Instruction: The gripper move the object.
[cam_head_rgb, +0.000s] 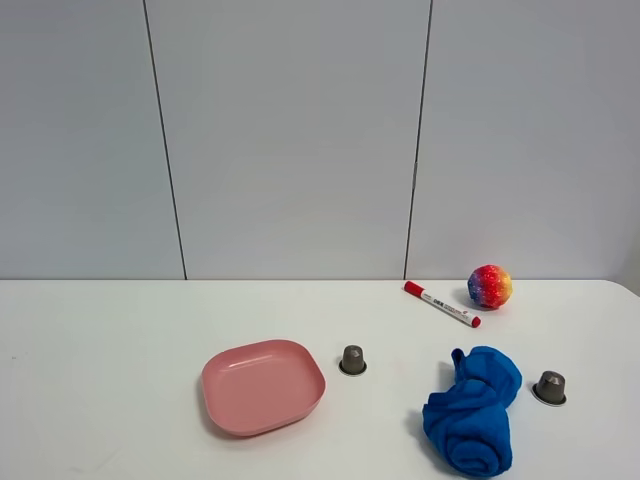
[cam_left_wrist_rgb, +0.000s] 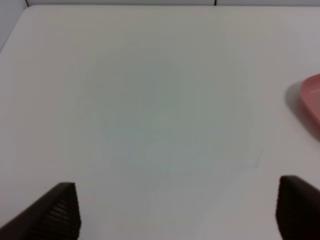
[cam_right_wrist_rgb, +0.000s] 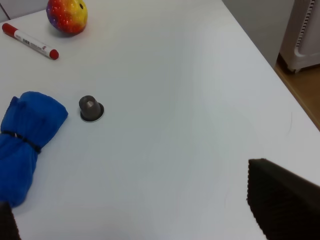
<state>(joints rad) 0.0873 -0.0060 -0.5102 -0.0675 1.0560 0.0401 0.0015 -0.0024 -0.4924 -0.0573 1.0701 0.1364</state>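
On the white table lie a pink plate (cam_head_rgb: 218, 398), a rolled blue cloth (cam_head_rgb: 472, 410), a red-capped white marker (cam_head_rgb: 441, 303), a rainbow ball (cam_head_rgb: 489, 287) and two grey capsules, one beside the plate (cam_head_rgb: 352, 360) and one right of the cloth (cam_head_rgb: 549, 387). No arm shows in the exterior high view. My left gripper (cam_left_wrist_rgb: 175, 212) is open and empty over bare table, with the plate's edge (cam_left_wrist_rgb: 312, 100) off to one side. My right gripper (cam_right_wrist_rgb: 145, 215) is open and empty, apart from the capsule (cam_right_wrist_rgb: 90, 108), the cloth (cam_right_wrist_rgb: 25, 140), the marker (cam_right_wrist_rgb: 30, 41) and the ball (cam_right_wrist_rgb: 67, 15).
A grey panelled wall stands behind the table. The table's right edge (cam_right_wrist_rgb: 280, 85) runs close to my right gripper, with wooden floor and a white unit (cam_right_wrist_rgb: 305, 35) beyond it.
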